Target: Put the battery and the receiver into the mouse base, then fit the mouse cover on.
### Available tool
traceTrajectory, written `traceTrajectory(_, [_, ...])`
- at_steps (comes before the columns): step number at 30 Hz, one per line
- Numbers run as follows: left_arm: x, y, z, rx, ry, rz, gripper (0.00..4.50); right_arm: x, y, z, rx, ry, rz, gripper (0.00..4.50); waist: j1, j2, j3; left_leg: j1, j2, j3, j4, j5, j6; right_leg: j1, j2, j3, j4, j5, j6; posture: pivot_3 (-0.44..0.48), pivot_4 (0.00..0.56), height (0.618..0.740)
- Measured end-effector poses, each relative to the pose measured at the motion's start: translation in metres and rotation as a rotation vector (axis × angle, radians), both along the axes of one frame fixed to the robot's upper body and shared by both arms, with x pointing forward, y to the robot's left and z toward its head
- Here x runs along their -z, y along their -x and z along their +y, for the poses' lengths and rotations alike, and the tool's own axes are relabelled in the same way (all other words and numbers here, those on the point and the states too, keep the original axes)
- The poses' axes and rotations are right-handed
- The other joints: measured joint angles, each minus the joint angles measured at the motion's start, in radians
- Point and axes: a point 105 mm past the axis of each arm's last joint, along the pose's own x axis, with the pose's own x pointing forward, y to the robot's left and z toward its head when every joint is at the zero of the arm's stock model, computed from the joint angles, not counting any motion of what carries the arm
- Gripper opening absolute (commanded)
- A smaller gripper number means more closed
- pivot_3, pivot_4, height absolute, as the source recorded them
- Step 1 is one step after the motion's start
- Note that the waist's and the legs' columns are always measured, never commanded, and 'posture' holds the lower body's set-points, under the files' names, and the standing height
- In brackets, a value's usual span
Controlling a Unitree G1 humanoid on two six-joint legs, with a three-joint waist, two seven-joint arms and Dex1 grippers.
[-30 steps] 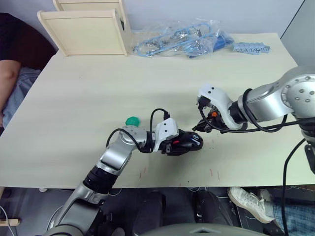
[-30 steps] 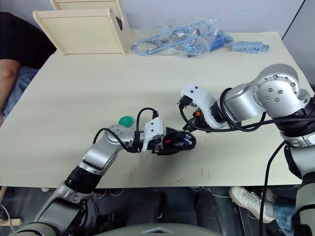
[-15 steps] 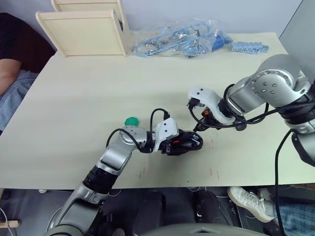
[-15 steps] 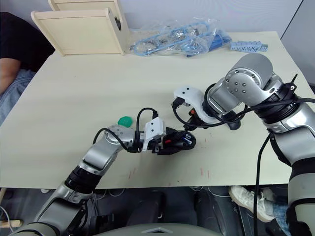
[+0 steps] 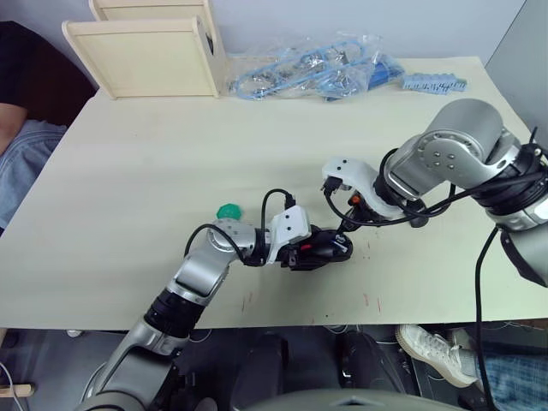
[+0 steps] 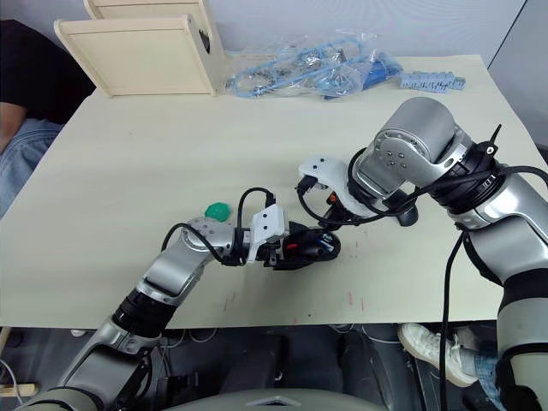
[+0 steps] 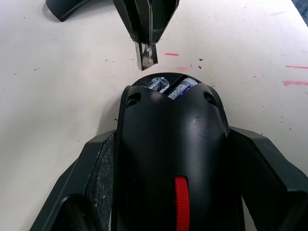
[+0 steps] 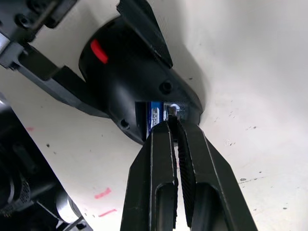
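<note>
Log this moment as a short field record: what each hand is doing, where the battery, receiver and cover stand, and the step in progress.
left hand: shut on the mouse base, steadying it on the table
right hand: shut on a small metal piece, likely the receiver, tip at the base's open end
battery: lying in the base's compartment
mouse cover: not fitted; a black piece lies beyond the base, identity unclear
step: receiver being brought to the base
other: green object, bag of blue parts, wooden trays

Battery (image 7: 182, 88) inside gripped mouse base (image 7: 171, 159)
</note>
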Motion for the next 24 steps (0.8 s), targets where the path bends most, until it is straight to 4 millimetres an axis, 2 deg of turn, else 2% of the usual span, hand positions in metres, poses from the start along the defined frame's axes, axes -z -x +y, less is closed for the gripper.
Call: traceTrajectory(24, [0.000, 0.002, 0.001, -0.002, -0.005, -0.002, 2.95, 0.018, 0.001, -0.002, 0.006, 0.017, 0.023, 0.00, -0.001, 0.000, 0.000, 0.000, 0.000, -0.001, 0.000, 0.000, 0.000, 0.000, 0.000, 0.000, 0.000, 0.000, 0.000, 0.000, 0.150, 0.740])
